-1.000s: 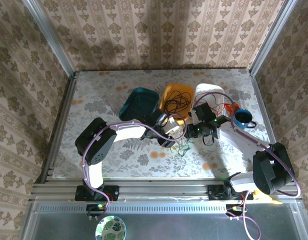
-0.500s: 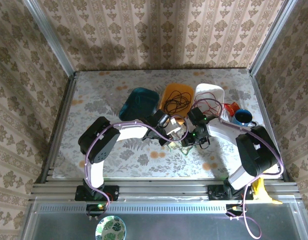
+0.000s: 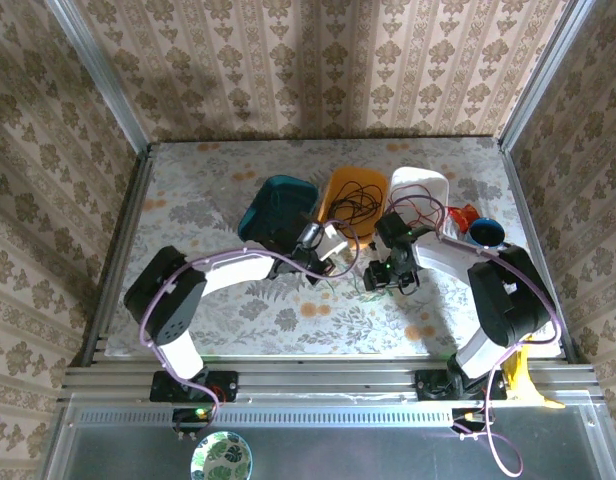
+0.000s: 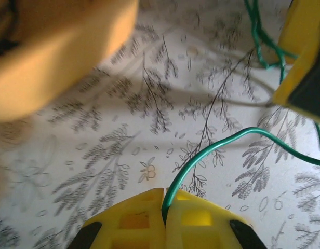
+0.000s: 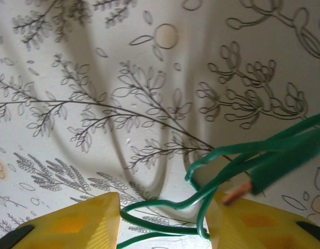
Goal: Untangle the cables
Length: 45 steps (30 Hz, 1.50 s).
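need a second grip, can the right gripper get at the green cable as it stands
Probably yes: the right gripper is open and loops of the green cable lie between its fingers, nothing in the way.

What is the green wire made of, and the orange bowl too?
The green wire looks like a shiny plastic sleeve over copper: an orange-brown metal tip pokes out of its cut end. The orange bowl is probably smooth plastic, judging by its even colour and rounded edge.

no words, labels, brand marks, numbers or signs can be read on anything here.
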Available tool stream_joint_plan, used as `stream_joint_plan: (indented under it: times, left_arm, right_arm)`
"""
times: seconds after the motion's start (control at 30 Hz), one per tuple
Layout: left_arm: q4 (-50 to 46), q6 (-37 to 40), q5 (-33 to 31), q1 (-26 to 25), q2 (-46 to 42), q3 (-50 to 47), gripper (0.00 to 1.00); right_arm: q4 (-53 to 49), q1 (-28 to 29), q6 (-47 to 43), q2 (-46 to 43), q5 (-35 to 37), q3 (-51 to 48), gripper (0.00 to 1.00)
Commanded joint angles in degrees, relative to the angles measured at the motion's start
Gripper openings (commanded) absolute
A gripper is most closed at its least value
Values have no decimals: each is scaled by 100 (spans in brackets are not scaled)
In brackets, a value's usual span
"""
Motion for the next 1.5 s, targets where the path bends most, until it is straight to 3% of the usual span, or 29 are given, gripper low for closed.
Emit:
stream_joint_plan:
  times: [0.0, 0.2, 0.53, 0.8, 1.2, 1.37, 1.47]
  left_arm:
    - [121, -150, -82, 123, -552, -88, 0]
    - [44, -182, 210, 441, -976, -129, 0]
    - [277, -395, 519, 460, -751, -173, 0]
    - [632, -655, 538, 530, -878, -340, 0]
    - [2187, -2170, 1619, 1991, -1729, -1006, 0]
    - [2684, -2524, 1316, 2585, -1755, -1248, 0]
    - [2832, -2630, 756, 2708, -1614, -1306, 0]
  right_arm:
    - [-235, -162, 149, 117, 57, -50, 48]
    - [-110, -187, 111, -102, -8, -86, 49]
    - [606, -325, 129, -1881, 242, -203, 61]
    - [1157, -655, 668, -2628, 444, -332, 62]
    - [1130, -808, 704, -2820, 703, -494, 62]
    - [1141, -808, 691, -2795, 650, -508, 62]
    - [1116, -808, 668, -2761, 614, -484, 61]
